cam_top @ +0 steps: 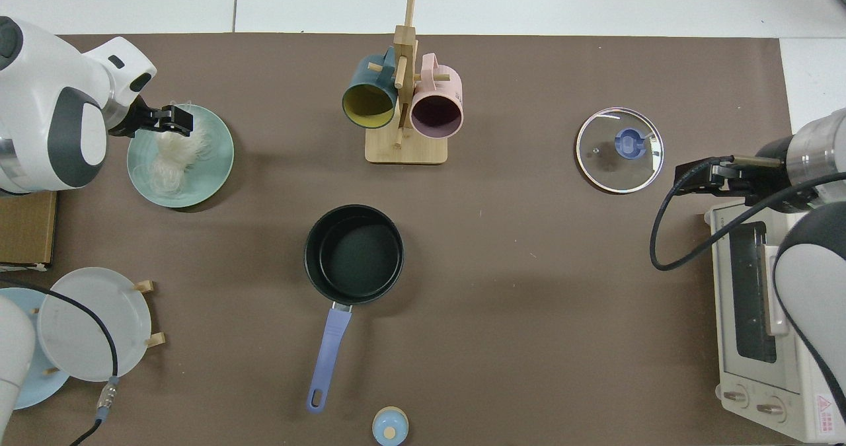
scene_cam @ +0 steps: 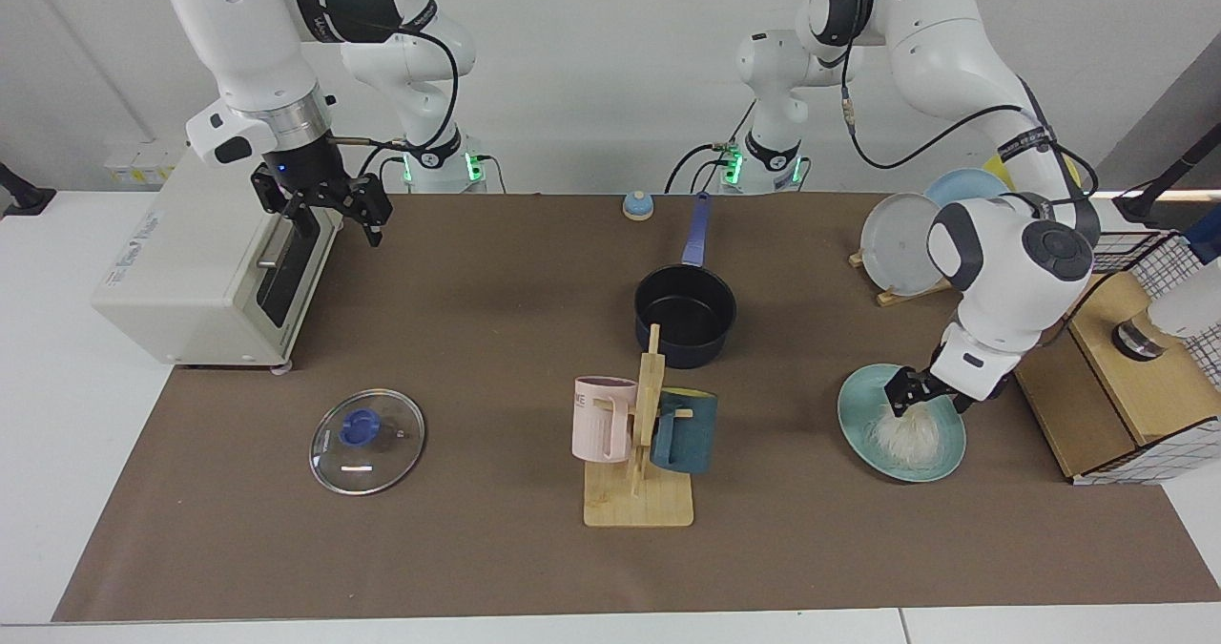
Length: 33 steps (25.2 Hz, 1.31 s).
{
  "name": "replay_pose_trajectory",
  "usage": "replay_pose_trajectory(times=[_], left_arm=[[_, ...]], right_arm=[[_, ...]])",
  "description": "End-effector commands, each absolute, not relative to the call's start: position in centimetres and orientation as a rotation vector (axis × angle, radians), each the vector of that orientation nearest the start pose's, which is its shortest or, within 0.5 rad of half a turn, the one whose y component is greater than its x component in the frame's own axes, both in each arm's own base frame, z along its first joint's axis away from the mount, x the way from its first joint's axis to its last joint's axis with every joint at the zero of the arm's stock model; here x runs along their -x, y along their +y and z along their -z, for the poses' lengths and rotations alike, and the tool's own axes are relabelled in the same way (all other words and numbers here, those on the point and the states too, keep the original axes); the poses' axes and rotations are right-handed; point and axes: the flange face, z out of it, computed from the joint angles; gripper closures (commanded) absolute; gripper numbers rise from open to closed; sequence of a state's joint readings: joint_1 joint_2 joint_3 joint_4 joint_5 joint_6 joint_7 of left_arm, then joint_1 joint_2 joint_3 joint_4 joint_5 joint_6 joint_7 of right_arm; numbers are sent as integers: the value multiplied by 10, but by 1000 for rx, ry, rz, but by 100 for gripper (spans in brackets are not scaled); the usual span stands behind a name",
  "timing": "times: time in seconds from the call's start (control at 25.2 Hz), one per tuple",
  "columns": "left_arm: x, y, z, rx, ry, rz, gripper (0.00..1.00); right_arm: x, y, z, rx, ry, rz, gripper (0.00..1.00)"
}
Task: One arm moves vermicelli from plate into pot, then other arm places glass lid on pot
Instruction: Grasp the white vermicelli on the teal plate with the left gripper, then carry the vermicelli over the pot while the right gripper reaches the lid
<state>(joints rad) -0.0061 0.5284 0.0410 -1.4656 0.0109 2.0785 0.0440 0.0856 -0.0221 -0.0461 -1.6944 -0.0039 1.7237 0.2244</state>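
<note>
While the left gripper (scene_cam: 916, 398) sits low at the top of the vermicelli (scene_cam: 904, 434), its fingers look to be into the upper strands, but they're apart, not yet pinched on the nest. Vermicelli lies directly under and just in front of that claw, on the teal plate (scene_cam: 863, 429), nothing lifted yet. Pot (scene_cam: 685, 315) is well off to the side of the claw toward table centre, empty, handle pointing away toward the arm bases. Handling guess: nest is very light, soft, springy, thin threads brittle if dry, so it'll compress a lot and strands can slip out or trail; loose loops at plate edge may snag. Best hold is through the dense middle of the bundle, fingers deep either side, not the wispy fringe; top view shows the claw nearer the nest's upper end (cam_top: 175, 143) than its middle, so part may dangle. Plate is light too and could shift if fingers press it. Right gripper (scene_cam: 329, 207) waits with fingers apart, in front of the toaster oven (scene_cam: 205, 272), well away; glass lid (scene_cam: 367, 439) lies flat on the mat below and in front of it, untouched.
</note>
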Motion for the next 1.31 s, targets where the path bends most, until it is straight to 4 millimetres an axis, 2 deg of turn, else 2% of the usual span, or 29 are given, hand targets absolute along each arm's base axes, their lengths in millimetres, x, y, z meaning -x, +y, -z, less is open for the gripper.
replay_pose_trajectory(times=[0.0, 0.16, 0.32, 0.48, 0.56, 0.6, 0.63, 0.67, 0.71, 1.07, 1.27], left_arm=[[-707, 16, -351, 3102, 58, 144, 0], [-703, 10, -335, 3107, 63, 123, 0], [-702, 11, -329, 3109, 50, 121, 0], [-704, 19, -293, 3110, 33, 96, 0], [-704, 19, -292, 3109, 34, 85, 2], [-704, 19, -292, 3108, 46, 84, 11], [-703, 19, -291, 3109, 49, 80, 36], [-703, 18, -291, 3109, 44, 75, 81], [-703, 18, -292, 3111, 35, 73, 100], [-703, 27, -307, 3110, 30, 67, 100], [-701, 30, -338, 3102, 26, 62, 100]], right_arm=[[-560, 21, -594, 3119, 314, 62, 1], [-559, 21, -594, 3119, 314, 64, 1], [-559, 21, -594, 3119, 314, 64, 1], [-560, 20, -594, 3119, 317, 64, 1], [-560, 20, -594, 3119, 317, 64, 1], [-560, 20, -594, 3119, 317, 64, 1], [-559, 21, -594, 3119, 314, 64, 1], [-559, 21, -594, 3119, 314, 64, 1], [-560, 21, -595, 3119, 314, 66, 1], [-560, 20, -595, 3120, 317, 67, 1], [-559, 21, -594, 3119, 314, 64, 1]])
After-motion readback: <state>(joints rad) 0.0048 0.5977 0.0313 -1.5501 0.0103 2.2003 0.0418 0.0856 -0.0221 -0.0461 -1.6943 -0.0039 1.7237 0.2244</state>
